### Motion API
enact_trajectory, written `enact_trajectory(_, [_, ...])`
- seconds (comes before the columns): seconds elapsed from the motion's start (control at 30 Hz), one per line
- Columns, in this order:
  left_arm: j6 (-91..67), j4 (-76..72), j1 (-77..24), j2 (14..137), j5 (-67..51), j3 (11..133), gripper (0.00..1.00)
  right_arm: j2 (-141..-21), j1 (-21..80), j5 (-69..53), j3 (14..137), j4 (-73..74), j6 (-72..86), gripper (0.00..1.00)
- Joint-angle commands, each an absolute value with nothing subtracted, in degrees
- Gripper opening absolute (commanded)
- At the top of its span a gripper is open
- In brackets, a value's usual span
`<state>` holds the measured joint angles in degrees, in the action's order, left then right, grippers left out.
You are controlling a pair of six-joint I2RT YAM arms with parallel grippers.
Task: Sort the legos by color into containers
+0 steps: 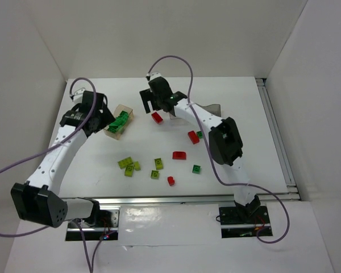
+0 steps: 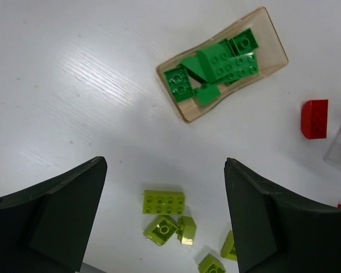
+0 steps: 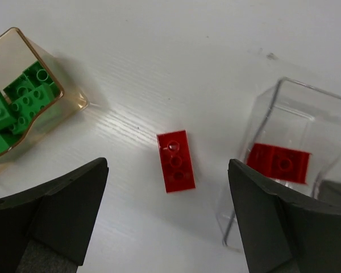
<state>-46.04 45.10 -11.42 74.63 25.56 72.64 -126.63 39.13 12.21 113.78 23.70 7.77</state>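
Right wrist — studded red brick [image 3: 175, 161]

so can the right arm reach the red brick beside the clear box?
Probably yes: the right tool is open above the red brick, which lies flat and uncovered, apart from the clear box.

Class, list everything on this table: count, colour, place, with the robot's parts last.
tan container: one, tan, left of centre, holds several dark green legos
clear container: one, clear, centre back, holds one red lego
smoky grey container: one, grey, back right of centre
loose red legos: four, red, mid-table
loose lime legos: five, lime, near left-centre
loose dark green legos: two, green, right of centre
left gripper: one, black, open near the tan container
right gripper: one, black, open above a loose red lego
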Motion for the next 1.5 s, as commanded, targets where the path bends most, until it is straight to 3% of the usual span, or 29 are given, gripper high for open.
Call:
enact_trajectory(0.0, [-43.52,44.21,-8.18,69.7,27.86,72.6,0.93,-132.0,39.55,7.75,121.28,25.32,4.66,0.93])
enact_trajectory(0.4, [-39.9,44.21,-2.02,67.76,22.42,70.58,0.92,-141.06,39.55,10.46,122.08,21.71,3.6,0.94])
enact_trajectory(0.5, [-39.9,44.21,-2.02,67.76,21.8,69.87,0.91,-141.06,40.07,10.55,121.21,20.57,3.6,0.89])
enact_trajectory(0.63, [-40.43,43.07,-2.02,67.76,21.27,69.17,0.91,-141.59,40.6,10.55,120.06,19.51,3.6,0.75])
enact_trajectory(0.67, [-40.43,43.07,-2.02,68.29,20.66,69.17,0.91,-141.59,41.13,11.24,120.06,19.51,3.6,0.65])
enact_trajectory(0.8, [-40.43,43.07,-2.02,68.81,20.13,69.17,0.91,-134.05,42.45,12.39,115.94,14.53,2.9,0.42])
enact_trajectory(0.9, [-40.43,42.45,-2.02,68.82,18.81,68.64,0.9,-127.37,42.98,12.91,111.02,10.74,2.9,0.34])
enact_trajectory(1.2, [-40.96,41.4,-2.02,69.35,17.06,67.41,0.9,-118.58,41.23,21.79,102.23,10.2,3.43,0.34])
enact_trajectory(1.47, [-40.43,41.4,-3.07,70.93,15.47,66.88,0.91,-117.95,36.21,23.98,97.73,10.2,5.53,0.36])
